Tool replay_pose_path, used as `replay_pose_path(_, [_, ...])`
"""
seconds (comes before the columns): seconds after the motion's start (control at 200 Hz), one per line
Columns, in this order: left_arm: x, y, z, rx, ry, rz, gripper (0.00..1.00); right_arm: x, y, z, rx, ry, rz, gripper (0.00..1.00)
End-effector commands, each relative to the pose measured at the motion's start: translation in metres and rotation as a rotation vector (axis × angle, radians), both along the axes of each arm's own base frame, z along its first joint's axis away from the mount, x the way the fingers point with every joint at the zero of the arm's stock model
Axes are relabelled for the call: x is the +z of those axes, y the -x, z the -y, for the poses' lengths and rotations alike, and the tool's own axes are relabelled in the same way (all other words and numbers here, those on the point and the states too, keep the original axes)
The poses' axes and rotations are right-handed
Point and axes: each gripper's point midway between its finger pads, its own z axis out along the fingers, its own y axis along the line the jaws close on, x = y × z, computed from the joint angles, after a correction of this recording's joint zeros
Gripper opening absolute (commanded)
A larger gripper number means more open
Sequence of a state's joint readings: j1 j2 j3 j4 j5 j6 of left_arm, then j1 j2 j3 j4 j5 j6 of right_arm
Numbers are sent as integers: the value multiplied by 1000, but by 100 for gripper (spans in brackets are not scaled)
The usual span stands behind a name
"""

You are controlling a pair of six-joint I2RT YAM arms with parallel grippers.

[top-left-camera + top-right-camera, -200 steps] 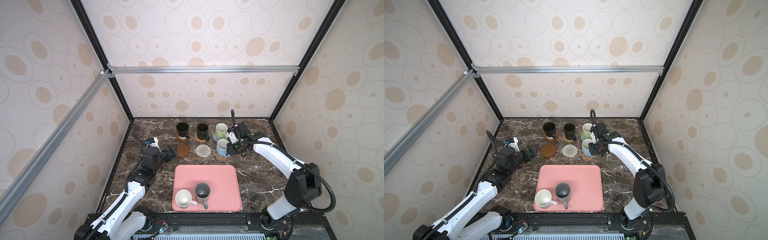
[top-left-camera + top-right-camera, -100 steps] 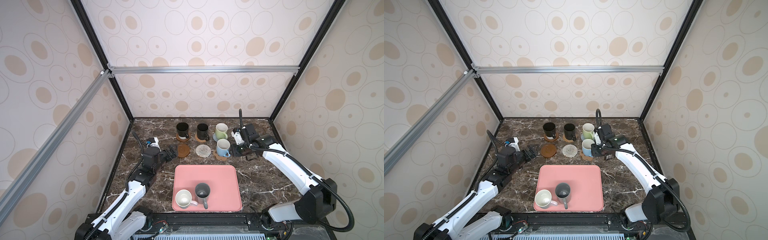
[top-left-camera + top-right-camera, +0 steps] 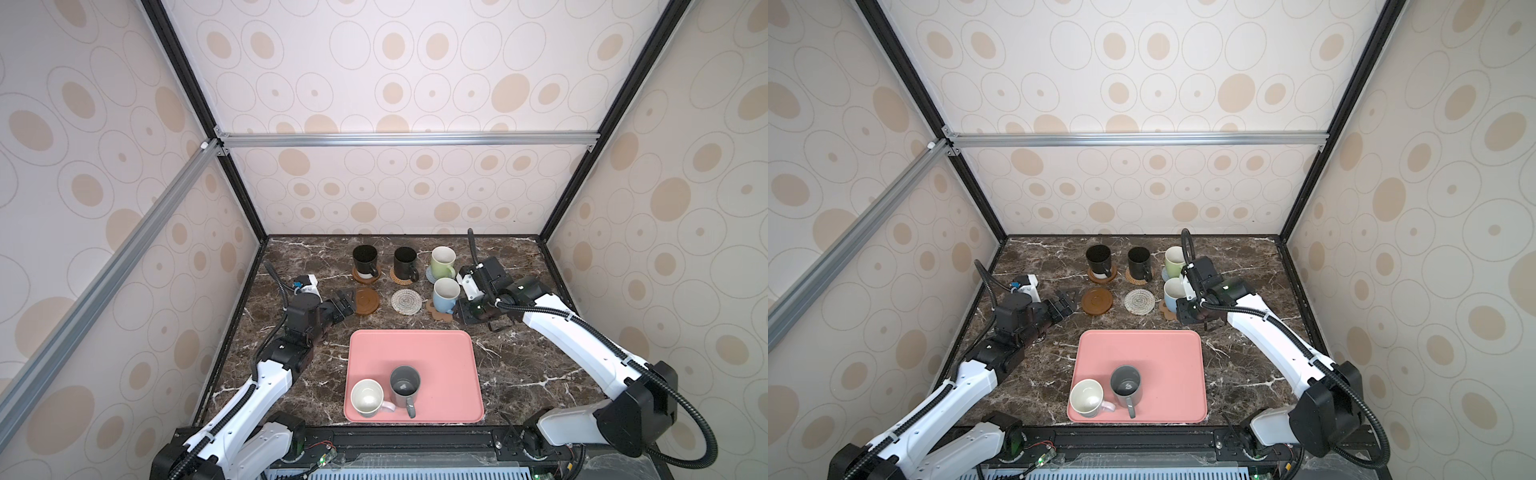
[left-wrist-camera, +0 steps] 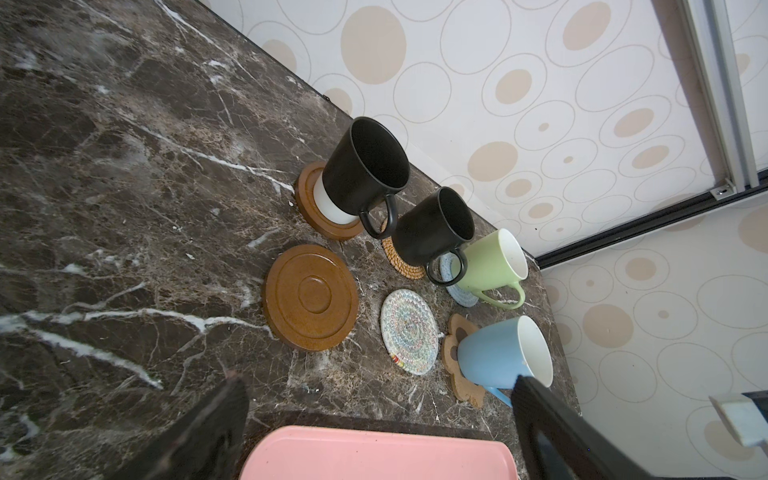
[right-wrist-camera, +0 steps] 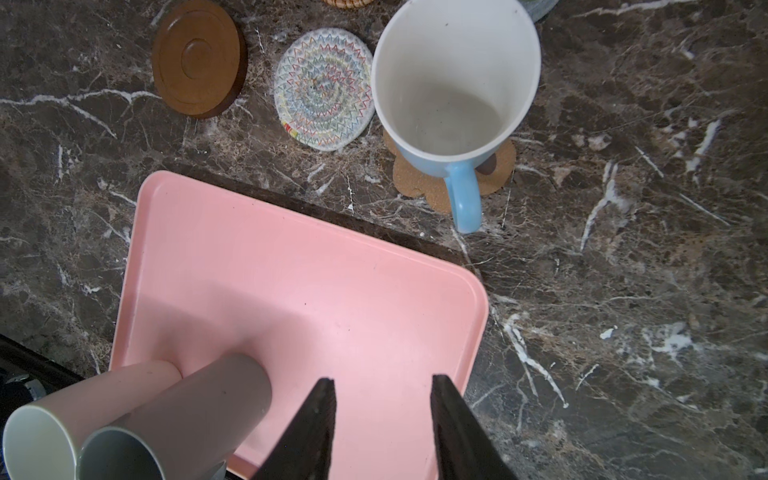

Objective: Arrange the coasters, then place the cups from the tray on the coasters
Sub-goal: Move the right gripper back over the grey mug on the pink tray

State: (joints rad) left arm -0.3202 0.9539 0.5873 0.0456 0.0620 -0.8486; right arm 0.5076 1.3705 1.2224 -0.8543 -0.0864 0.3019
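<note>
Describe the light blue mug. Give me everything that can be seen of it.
The light blue mug is glossy and ceramic-looking, pale blue outside and white inside, widening toward the rim. It has one blue loop handle turned toward the pink tray. It stands upright and empty on the brown paw-shaped coaster, in front of the green mug and beside the whitish woven coaster. Only the coaster under it touches it. The right end effector hangs nearby, jaws apart, holding nothing.

High top views look down; wrist views (close) share the tray (image 5: pixel 316 291).
</note>
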Motion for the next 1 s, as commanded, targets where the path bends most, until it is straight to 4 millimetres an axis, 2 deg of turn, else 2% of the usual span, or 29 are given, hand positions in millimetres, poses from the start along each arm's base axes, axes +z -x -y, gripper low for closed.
replay_pose_path(0.0, [6, -4, -1, 10, 20, 19, 100, 5, 14, -3, 10, -11, -11, 42])
replay_pose_path(0.34, [4, -6, 1, 4, 20, 15, 100, 2, 40, -13, 29, -4, -35, 42])
replay_pose_path(0.65, [3, -9, 3, -4, 29, 13, 100, -6, 85, -45, 128, 29, -71, 43])
replay_pose_path(0.995, [2, -9, 4, -7, 33, 12, 100, -11, 124, -64, 200, 82, -90, 43])
